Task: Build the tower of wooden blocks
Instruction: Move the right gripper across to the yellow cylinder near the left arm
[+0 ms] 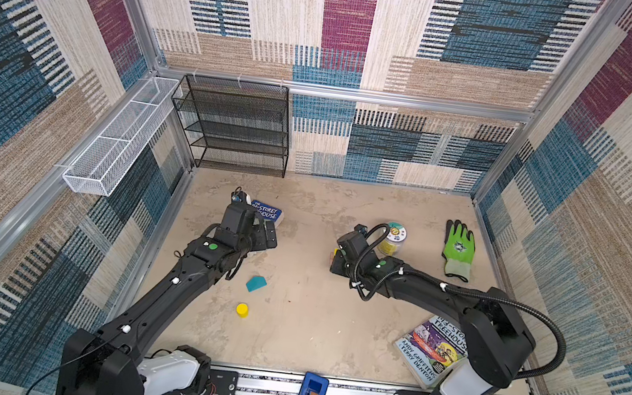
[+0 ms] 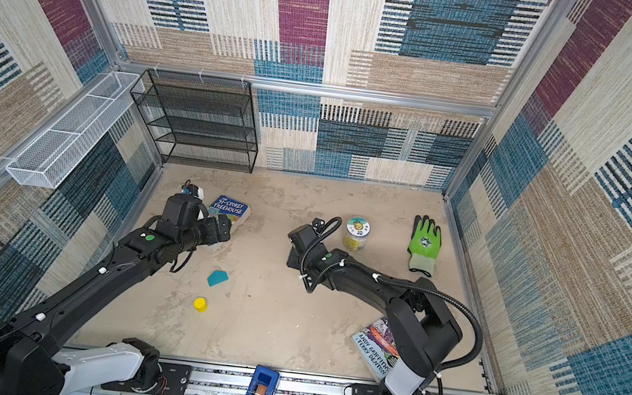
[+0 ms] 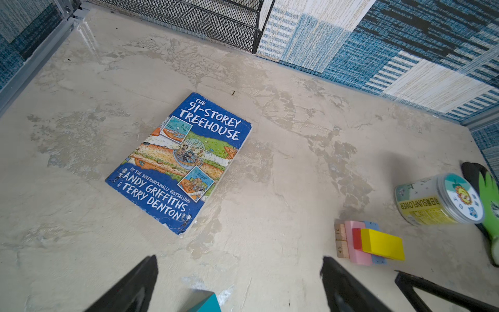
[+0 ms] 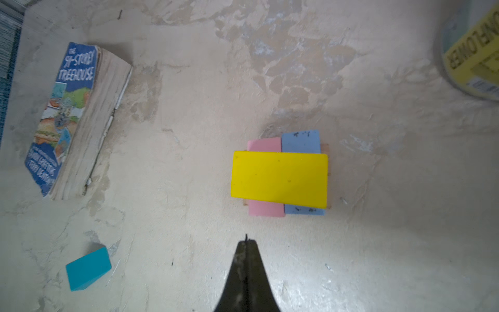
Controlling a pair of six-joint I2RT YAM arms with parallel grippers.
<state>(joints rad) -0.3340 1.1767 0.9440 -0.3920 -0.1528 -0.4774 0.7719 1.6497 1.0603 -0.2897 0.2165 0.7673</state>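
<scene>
The tower [image 3: 370,243] stands in mid-floor: plain wood slabs [image 3: 341,240] at the bottom, pink [image 4: 264,144] and light blue [image 4: 301,141] blocks on them, then a red block [image 3: 356,239] under a yellow block [image 4: 279,177] on top. My right gripper [image 4: 246,241] hangs shut and empty just short of the tower, and hides it in both top views. A teal house-shaped piece [image 1: 256,283] and a yellow cylinder [image 1: 242,310] lie loose on the floor. My left gripper [image 3: 240,260] is open and empty above the floor, with the teal piece [image 3: 205,304] just behind its fingers.
A blue paperback [image 3: 179,162] lies ahead of the left gripper, and another book [image 1: 430,355] lies by the right arm's base. A yellow jar [image 1: 394,239] and a green glove [image 1: 458,250] sit right of the tower. A black mesh rack [image 1: 231,128] and a white basket [image 1: 121,137] line the back left.
</scene>
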